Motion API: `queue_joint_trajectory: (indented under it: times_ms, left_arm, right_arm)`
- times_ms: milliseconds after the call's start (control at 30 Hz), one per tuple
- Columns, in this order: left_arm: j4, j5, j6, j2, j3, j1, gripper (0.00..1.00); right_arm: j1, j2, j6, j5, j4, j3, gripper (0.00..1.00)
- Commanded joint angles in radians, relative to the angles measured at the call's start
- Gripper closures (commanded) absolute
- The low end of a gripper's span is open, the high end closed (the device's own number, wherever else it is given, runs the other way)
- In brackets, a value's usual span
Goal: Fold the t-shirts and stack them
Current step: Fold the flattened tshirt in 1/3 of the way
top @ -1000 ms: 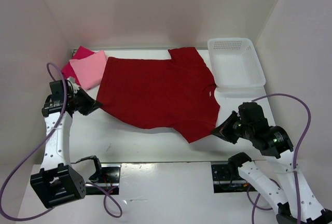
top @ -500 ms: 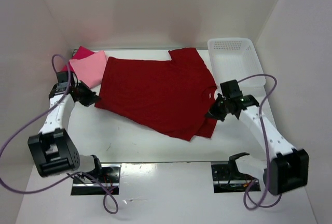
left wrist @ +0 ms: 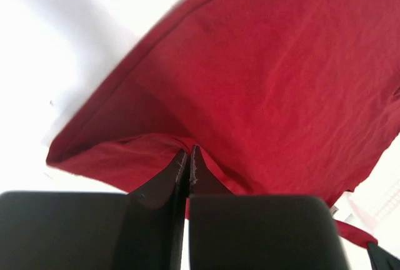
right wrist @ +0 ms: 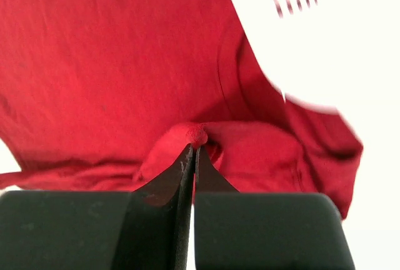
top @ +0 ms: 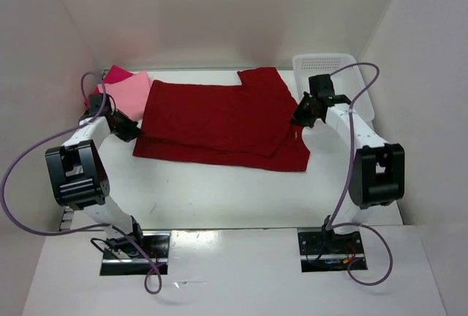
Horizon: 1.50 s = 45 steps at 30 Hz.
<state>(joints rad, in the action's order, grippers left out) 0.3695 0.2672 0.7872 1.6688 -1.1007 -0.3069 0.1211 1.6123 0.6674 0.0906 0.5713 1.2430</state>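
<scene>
shirt: dark red shirt (top: 219, 122) mid-table, near half folded back over itself since a second ago | left gripper (left wrist: 187, 152) – pinched shut on its left edge, arm swung forward | right gripper (right wrist: 192, 148) – pinched shut on a bunch near the collar, beside the basket (top: 351, 67) | pale pink shirt (top: 133, 95) overlapping crimson-pink shirt (top: 111, 74), far left

The top external camera looked down from above and behind the arm bases, taking in the whole worktop (top: 219, 192) from near edge to far edge. Each wrist camera sat close behind its own fingers, facing along the left end effector (left wrist: 189, 152) or right end effector (right wrist: 194, 150). All three views shared the dark red t-shirt (top: 212, 115). The right wrist view also caught the white lattice basket (right wrist: 294, 32).
</scene>
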Motion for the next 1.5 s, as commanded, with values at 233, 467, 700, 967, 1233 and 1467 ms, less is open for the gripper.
queue_joint_trajectory:
  times_ms: [233, 467, 700, 967, 1233, 1467]
  left_arm:
    - [-0.093, -0.014, 0.038, 0.118, -0.116, 0.000, 1.00]
    - [-0.170, -0.002, 0.083, 0.118, -0.105, -0.009, 1.00]
    - [-0.242, 0.058, 0.119, 0.171, -0.064, -0.009, 0.75]
    - [-0.201, 0.037, 0.063, -0.087, 0.063, -0.029, 0.52]
    - [-0.158, 0.010, 0.052, -0.196, 0.277, -0.130, 0.73]
    - [-0.185, 0.081, 0.043, -0.064, 0.320, -0.207, 0.63]
  right_arm:
    - [-0.021, 0.198, -0.063, -0.081, -0.057, 0.228, 1.00]
    - [-0.021, 0.259, -0.072, -0.112, -0.045, 0.306, 1.00]
    - [-0.021, 0.305, -0.072, -0.111, -0.071, 0.320, 0.84]
    - [-0.021, 0.077, -0.081, -0.068, -0.095, 0.163, 0.64]
    - [-0.021, -0.207, 0.037, 0.037, -0.186, -0.317, 0.99]
    - [-0.021, -0.279, 0.095, -0.002, -0.221, -0.505, 0.76]
